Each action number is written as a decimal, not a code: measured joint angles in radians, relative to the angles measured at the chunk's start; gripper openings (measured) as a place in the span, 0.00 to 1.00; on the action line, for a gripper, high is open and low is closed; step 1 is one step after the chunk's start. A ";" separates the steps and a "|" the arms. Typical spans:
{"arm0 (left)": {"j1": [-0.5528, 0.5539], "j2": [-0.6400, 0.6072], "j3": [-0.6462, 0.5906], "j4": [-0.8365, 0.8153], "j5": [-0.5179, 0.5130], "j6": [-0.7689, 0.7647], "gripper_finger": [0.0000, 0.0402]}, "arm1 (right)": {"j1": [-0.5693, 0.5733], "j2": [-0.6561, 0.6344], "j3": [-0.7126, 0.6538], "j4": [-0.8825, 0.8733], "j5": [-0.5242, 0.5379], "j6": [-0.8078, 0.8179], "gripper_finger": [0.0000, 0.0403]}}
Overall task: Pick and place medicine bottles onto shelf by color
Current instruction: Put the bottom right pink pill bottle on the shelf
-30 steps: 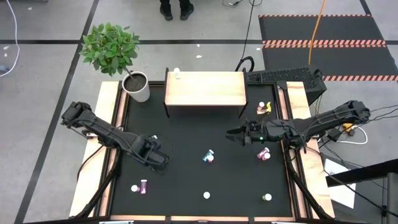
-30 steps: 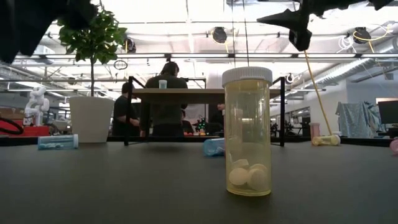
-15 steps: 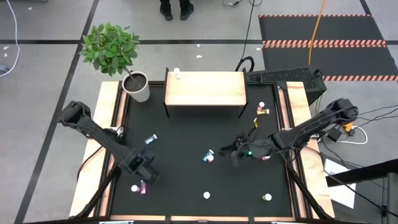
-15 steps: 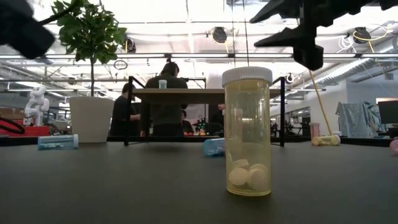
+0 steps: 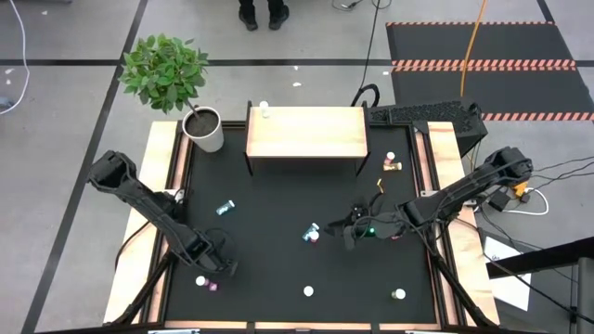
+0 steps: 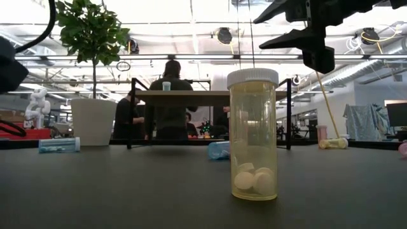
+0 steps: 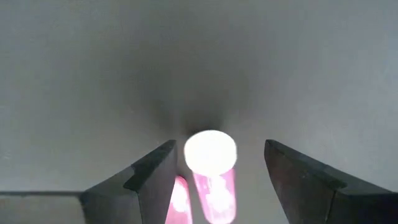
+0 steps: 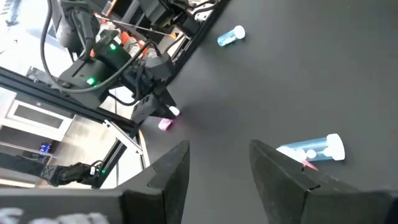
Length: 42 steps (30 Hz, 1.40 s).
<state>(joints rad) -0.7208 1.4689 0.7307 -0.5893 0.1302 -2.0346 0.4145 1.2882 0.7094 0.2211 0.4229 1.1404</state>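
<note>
A yellow bottle (image 6: 253, 135) with white pills inside stands upright nearest the low camera, at the worktop's (image 5: 278, 199) front edge; a green bottle (image 5: 398, 295) stands to its right along that edge. At the front left, the left gripper (image 5: 212, 276) is down over a lying pink bottle (image 7: 211, 171), its fingers (image 7: 152, 180) spread on either side of the white cap without touching it. Toward the middle, a teal-blue bottle (image 8: 312, 150) lies on its side with a pink one against it, and the right gripper (image 5: 345, 225) hangs just beside them, above the surface, fingers (image 8: 169, 177) apart and holding nothing. Another teal-blue bottle (image 5: 224, 208) lies left of centre. A yellow bottle (image 5: 392, 165) lies near the right rim. Farthest back, the wooden shelf (image 5: 306, 132) carries one small bottle (image 5: 264, 110) at its left rear corner; a white plant pot (image 5: 206, 129) stands left of it.
</note>
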 joint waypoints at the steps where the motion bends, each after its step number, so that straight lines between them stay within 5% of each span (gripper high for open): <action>1: -0.001 0.000 -0.006 0.004 0.000 -0.006 0.60 | 0.000 -0.001 0.000 0.001 0.000 0.000 0.40; 21: -0.014 0.066 -0.009 0.101 -0.018 -0.032 0.60 | 0.000 0.000 0.000 0.000 -0.008 -0.011 0.40; 33: -0.006 0.066 -0.011 0.091 -0.012 -0.048 0.32 | 0.000 -0.003 0.000 -0.002 -0.015 -0.040 0.40; 42: 0.029 0.037 0.013 0.103 -0.067 -0.037 0.32 | -0.002 -0.037 0.000 -0.002 -0.035 -0.103 0.40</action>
<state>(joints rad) -0.6923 1.5061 0.7439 -0.4865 0.0632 -2.0720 0.4122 1.2510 0.7090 0.2192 0.3874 1.0373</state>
